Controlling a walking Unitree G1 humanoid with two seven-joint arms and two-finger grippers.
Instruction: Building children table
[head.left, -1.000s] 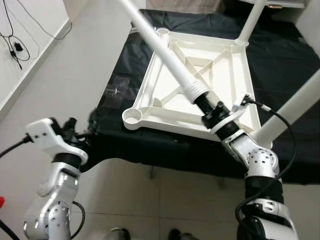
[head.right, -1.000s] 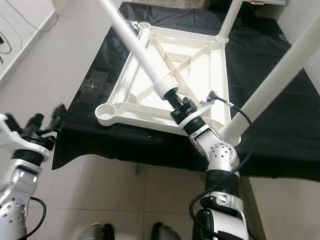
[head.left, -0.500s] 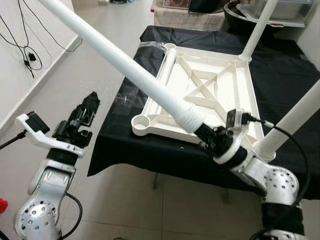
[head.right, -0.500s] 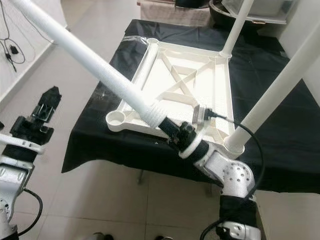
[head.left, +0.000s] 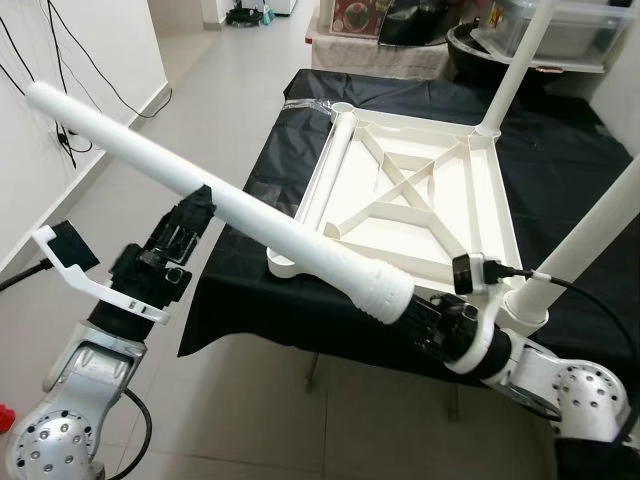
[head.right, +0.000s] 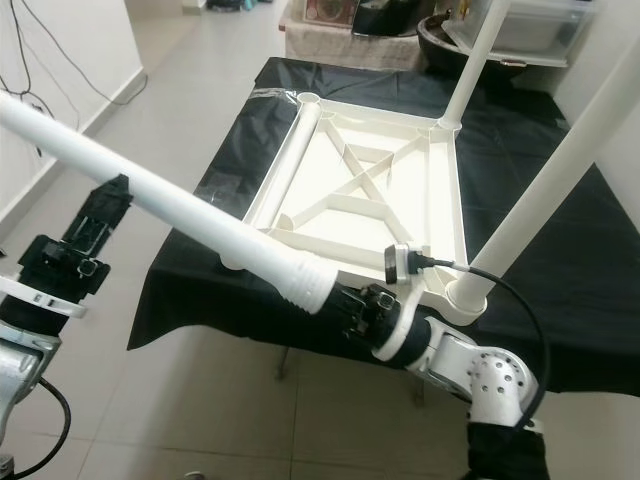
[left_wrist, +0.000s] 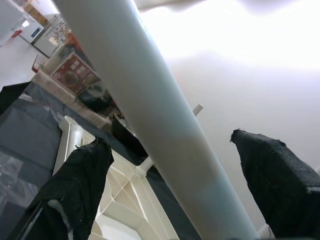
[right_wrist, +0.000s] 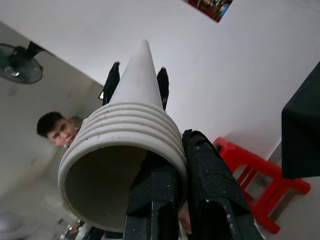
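Swinging lower since a second ago, the loose leg (head.left: 250, 228) stays clamped by its ribbed end in my right end effector (head.left: 425, 322). My left end effector (head.left: 178, 232) gapes wide around its shaft, apparently without touching. To seat it well, I should aim the ribbed end squarely at the empty near corner socket (head.left: 280, 262) of the upturned tabletop (head.left: 400, 195) on the black table (head.left: 245, 290).

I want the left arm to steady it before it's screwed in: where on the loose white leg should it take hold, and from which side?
Judging by its pose, on the smooth mid-shaft of the loose white leg, coming up from beneath. The left claw sits open right under that stretch, one finger either side. The ribbed end is taken: the right claw grips its rim.
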